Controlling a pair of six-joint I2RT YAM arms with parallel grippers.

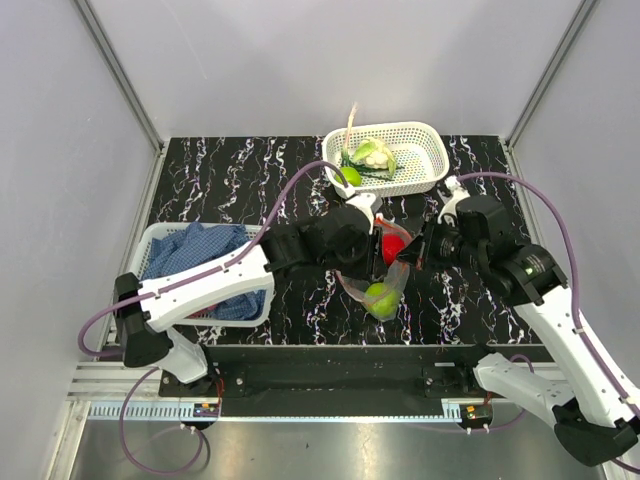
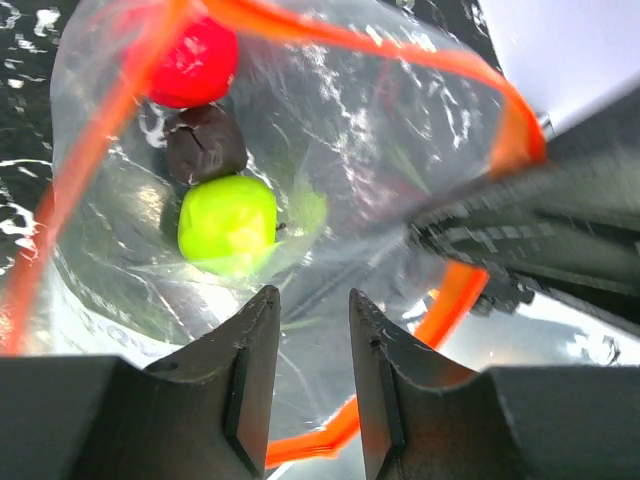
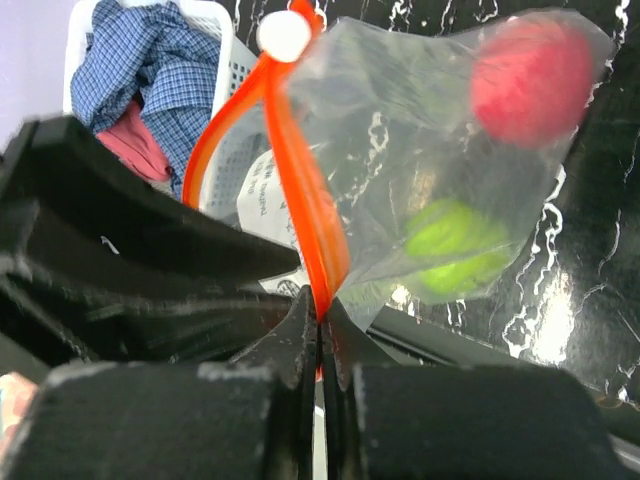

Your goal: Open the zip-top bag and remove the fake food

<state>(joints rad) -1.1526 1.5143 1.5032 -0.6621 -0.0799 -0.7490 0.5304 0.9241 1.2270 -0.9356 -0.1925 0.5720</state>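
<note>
Clear zip-top bag (image 3: 400, 120), right fingers (image 3: 298, 335) pinching its orange strip (image 3: 300, 200), left fingers (image 2: 252, 370) spread apart, green fruit (image 3: 445, 250) blurry inside, white label (image 3: 262, 195) too blurry to read

The zip-top bag (image 1: 380, 280) sits near the middle of the surface (image 1: 250, 170), between the ends of the two arms, with fake food (image 1: 381, 297) inside it. Behind it, toward the far edge, the far basket (image 1: 425, 150) holds more produce pieces (image 1: 368, 155). Well to the left, the left basket (image 1: 148, 245) holds cloths (image 1: 200, 255).
</note>
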